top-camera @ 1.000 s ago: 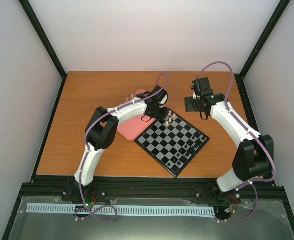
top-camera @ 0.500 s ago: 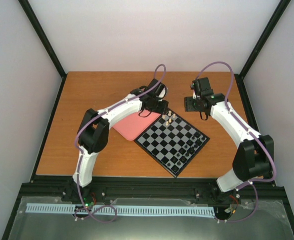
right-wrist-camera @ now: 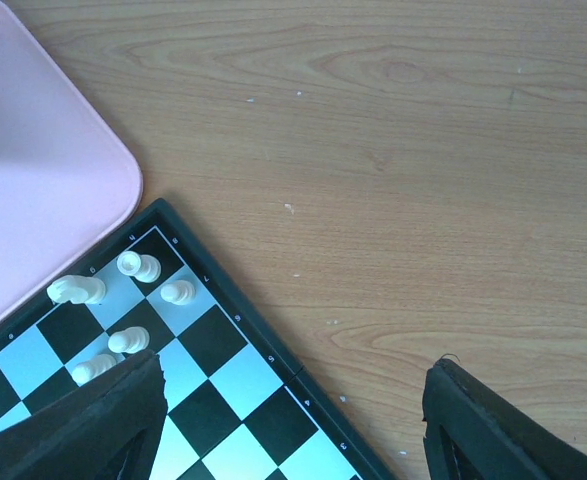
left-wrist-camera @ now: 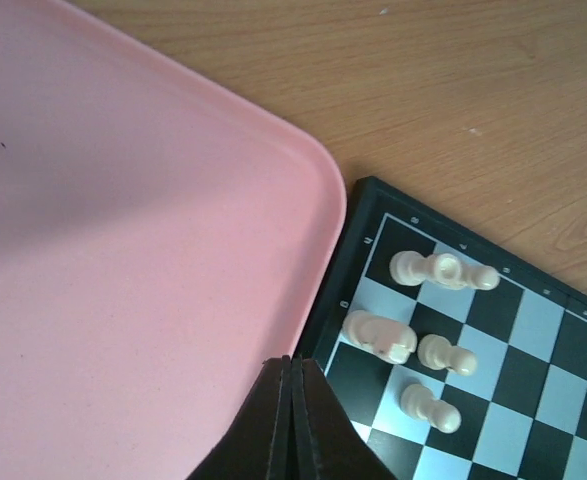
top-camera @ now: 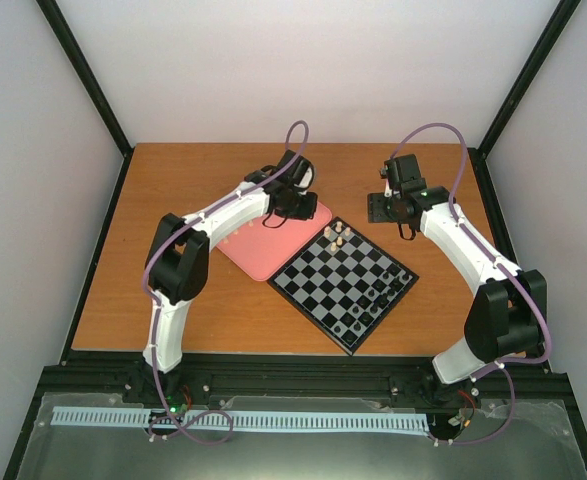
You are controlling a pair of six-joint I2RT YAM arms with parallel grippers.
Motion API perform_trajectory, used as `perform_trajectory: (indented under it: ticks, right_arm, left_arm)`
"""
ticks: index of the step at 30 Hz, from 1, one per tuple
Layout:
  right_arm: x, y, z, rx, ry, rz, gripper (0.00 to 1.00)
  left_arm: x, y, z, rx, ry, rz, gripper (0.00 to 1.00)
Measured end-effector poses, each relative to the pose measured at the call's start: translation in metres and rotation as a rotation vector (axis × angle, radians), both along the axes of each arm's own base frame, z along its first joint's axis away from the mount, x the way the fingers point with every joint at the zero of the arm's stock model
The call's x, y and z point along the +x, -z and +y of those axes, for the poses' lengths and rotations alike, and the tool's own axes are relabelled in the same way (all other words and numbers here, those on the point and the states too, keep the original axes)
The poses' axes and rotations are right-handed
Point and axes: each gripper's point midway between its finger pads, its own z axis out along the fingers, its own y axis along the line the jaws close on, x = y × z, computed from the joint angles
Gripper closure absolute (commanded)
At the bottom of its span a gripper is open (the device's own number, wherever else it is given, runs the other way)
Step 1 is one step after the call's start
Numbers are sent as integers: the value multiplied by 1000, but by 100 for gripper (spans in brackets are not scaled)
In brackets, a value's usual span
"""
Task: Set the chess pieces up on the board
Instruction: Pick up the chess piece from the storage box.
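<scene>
left gripper point(left-wrist-camera: 291, 420) pinched together, seemingly empty, above the pink tray point(left-wrist-camera: 123, 250); right gripper point(right-wrist-camera: 293, 378) spread wide, empty.

Claw point(left-wrist-camera: 292, 368) pinched together over pink tray point(left-wrist-camera: 123, 250) — perhaps five cream chess pieces point(left-wrist-camera: 378, 335) on board point(left-wrist-camera: 521, 322).

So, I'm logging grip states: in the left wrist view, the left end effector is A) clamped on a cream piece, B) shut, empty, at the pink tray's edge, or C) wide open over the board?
B: the left end effector has its fingers pressed together, nothing between them, over the rim of the pink tray.
</scene>
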Motion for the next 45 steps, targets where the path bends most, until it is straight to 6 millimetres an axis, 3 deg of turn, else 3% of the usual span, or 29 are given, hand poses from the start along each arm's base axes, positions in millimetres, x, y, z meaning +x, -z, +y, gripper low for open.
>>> perform_trajectory:
  ticks: [6, 11, 21, 31, 45]
  right_arm:
    - [1, 2, 0, -2, 0, 5, 29]
    - [2, 4, 0, -6, 1, 10, 29]
    - [2, 6, 0, -7, 1, 13, 29]
    - [3, 12, 0, -18, -9, 26, 29]
    - [4, 11, 0, -21, -15, 21, 29]
  left_arm:
    - [2, 29, -5, -4, 2, 78, 99]
    - [-9, 49, -10, -5, 19, 152, 99]
    - [-16, 52, -16, -24, 34, 189, 99]
    - [-22, 51, -40, -38, 73, 198, 99]
    - [-24, 63, -39, -26, 64, 226, 99]
